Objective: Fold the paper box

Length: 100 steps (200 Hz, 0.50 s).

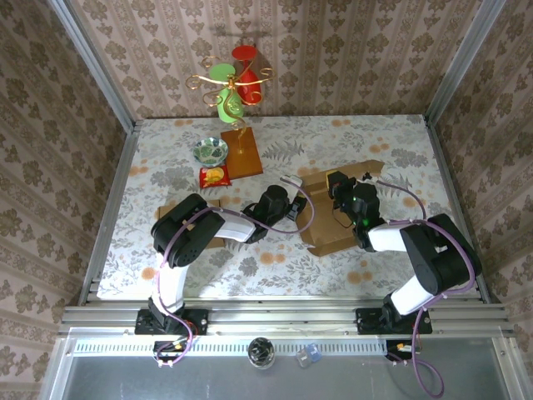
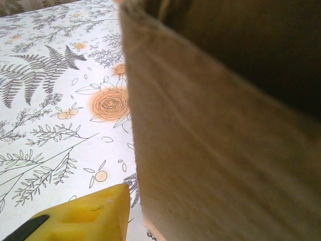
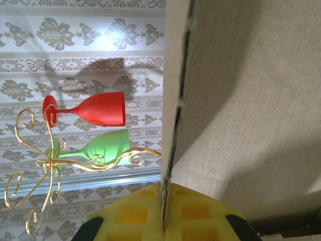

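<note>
The paper box (image 1: pixel 329 235) is brown cardboard, partly raised, right of the table's middle. My right gripper (image 1: pixel 348 198) is above its back part. In the right wrist view both yellow pads (image 3: pixel 135 216) pinch the edge of an upright cardboard panel (image 3: pixel 241 100), so this gripper (image 3: pixel 164 203) is shut on the box. My left gripper (image 1: pixel 287 205) is at the box's left side. In the left wrist view a cardboard wall (image 2: pixel 215 150) rises close in front. One yellow finger (image 2: pixel 85 221) stands left of it with a strip of table between them. The other finger is hidden behind the wall.
At the back stands a gold wire stand (image 1: pixel 233 83) on a wooden base (image 1: pixel 241 154), with a red glass (image 3: pixel 100 109) and a green glass (image 3: pixel 100 145) hanging on it. A small bowl (image 1: pixel 211 151) and a red snack packet (image 1: pixel 215 176) lie beside it. Another flat cardboard piece (image 1: pixel 171 207) lies under the left arm.
</note>
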{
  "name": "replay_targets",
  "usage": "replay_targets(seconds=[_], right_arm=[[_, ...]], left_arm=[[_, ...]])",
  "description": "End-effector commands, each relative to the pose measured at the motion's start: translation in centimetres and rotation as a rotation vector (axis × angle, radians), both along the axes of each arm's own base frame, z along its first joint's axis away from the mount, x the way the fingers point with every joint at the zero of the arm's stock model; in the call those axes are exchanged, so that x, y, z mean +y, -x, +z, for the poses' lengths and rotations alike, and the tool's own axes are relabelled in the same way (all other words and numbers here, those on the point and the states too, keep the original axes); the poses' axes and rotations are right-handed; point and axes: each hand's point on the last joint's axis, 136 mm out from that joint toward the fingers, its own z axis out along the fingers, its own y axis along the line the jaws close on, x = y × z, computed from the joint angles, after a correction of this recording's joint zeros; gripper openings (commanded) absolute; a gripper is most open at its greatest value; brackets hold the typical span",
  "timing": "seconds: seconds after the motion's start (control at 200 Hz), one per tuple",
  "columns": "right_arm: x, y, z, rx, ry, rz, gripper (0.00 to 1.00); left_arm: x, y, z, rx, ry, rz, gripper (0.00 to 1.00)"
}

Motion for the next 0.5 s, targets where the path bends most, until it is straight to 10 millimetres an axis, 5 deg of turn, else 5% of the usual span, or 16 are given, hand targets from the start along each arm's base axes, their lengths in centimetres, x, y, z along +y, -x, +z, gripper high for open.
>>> replay_targets(seconds=[0.0,0.27,0.495], right_arm=[[0.3,1.2,-4.4,0.123,0.122,0.013,0.00],[1.1,1.2,-6.0,0.138,0.143,0.015,0.01],[1.3,1.2,-6.3,0.144,0.137,0.009,0.00]], left_arm=[[-0.1,-1.7,1.4,-0.027,0.049,0.064,0.42],[-0.3,-2.0,2.1,-0.039,0.055,0.075,0.42],[-0.1,-2.2,2.0,-0.038,0.043,0.092,0.29]])
